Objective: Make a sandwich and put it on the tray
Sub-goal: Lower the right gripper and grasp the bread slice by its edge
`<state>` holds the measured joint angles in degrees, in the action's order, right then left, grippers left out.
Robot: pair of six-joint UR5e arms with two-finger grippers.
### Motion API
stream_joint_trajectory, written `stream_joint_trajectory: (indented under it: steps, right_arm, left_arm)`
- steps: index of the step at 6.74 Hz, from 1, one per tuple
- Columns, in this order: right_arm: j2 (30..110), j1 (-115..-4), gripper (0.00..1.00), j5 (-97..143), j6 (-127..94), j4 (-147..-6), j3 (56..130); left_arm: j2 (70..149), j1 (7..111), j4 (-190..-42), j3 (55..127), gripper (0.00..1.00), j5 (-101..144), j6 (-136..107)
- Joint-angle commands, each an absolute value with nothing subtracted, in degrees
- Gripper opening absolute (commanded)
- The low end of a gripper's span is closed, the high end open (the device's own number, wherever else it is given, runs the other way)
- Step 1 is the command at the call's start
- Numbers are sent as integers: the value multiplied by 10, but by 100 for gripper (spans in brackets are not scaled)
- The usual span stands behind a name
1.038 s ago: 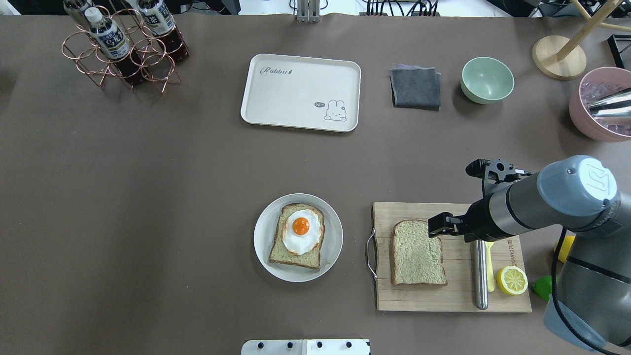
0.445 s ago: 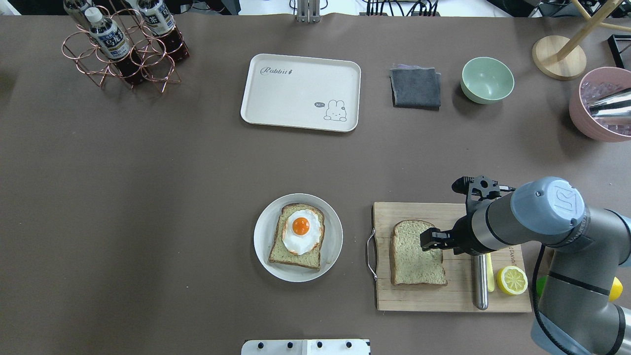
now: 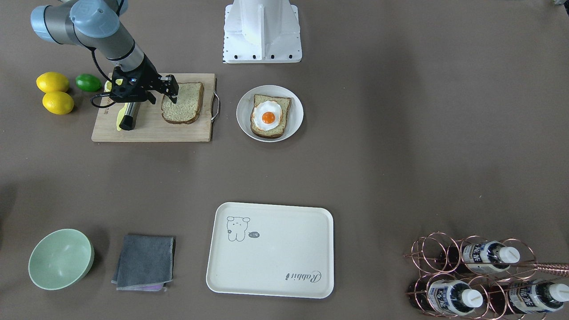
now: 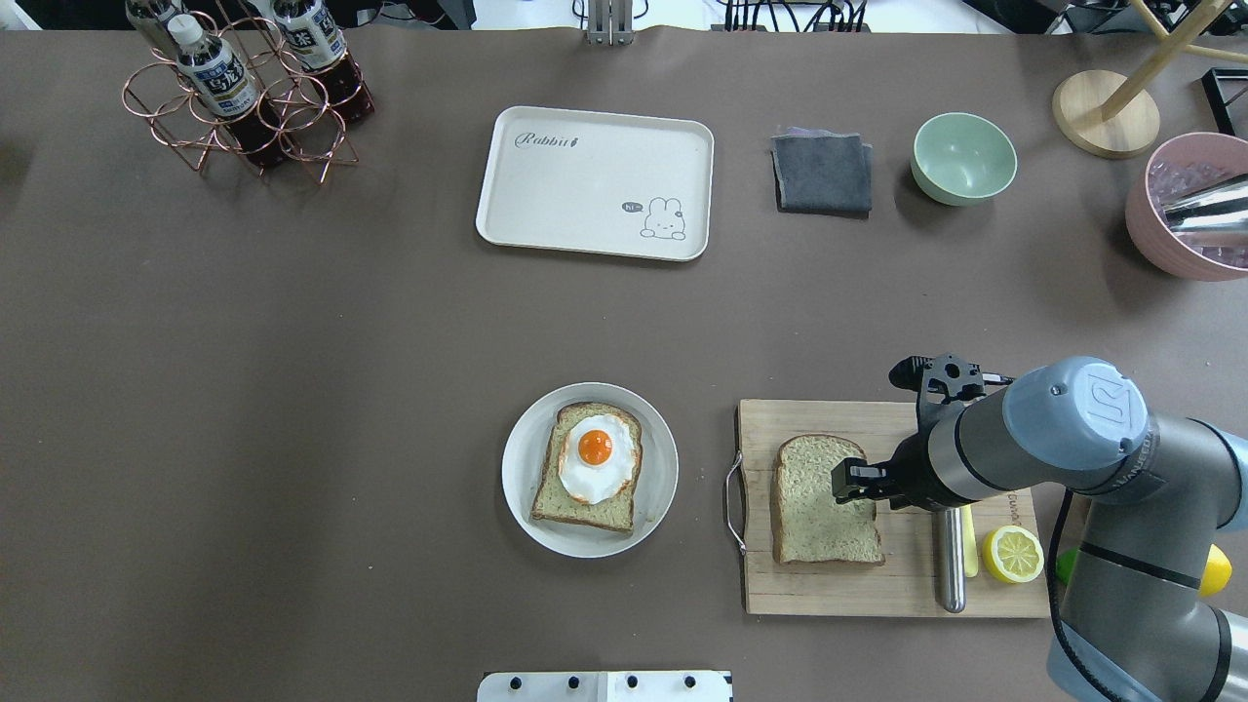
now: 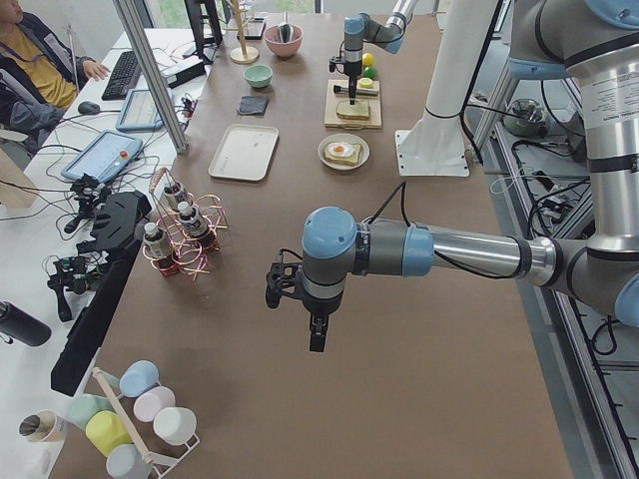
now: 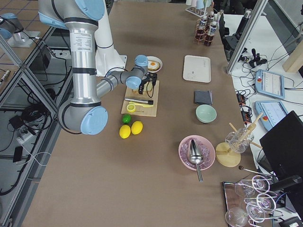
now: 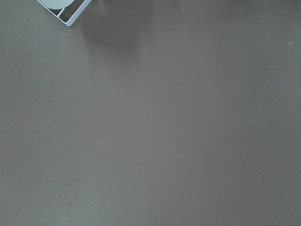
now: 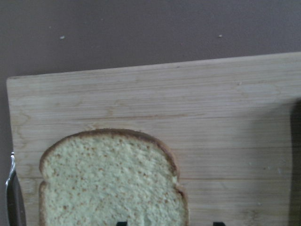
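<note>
Fetching the top slice: hovering with the right gripper [image 4: 853, 480], jaws apart and empty, over the plain bread slice [image 4: 819, 512] on the wooden cutting board [image 4: 897, 585] toward the near right corner. Waiting for cover: egg-topped slice [image 4: 585, 509] on the round white plate [image 4: 663, 487] at the near edge's middle. Not yet loaded: tray [image 4: 585, 195] at the far edge. Next, probably: pinch the crust edge, lift level, lay squarely over the fried egg [image 4: 595, 458]. The left gripper is empty; cannot tell whether it is open or closed.

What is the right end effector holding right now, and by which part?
Nothing. The right end effector is open over the bread slice, which lies flat on the cutting board.
</note>
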<state>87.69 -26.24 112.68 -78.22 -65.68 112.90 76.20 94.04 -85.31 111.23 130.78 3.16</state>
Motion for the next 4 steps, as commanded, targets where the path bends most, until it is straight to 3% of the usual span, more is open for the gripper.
stream_joint_trajectory:
  steps: [1, 2, 4]
  right_arm:
    - [876, -261, 65, 1127, -783, -657, 1128]
    - [876, -259, 64, 1127, -784, -657, 1126]
    - [876, -258, 42, 1127, -786, -656, 1121]
  left_arm:
    - [762, 940, -853, 1114, 98, 1308, 32]
    - [761, 940, -853, 1114, 98, 1308, 32]
    - [761, 941, -853, 1116, 98, 1308, 33]
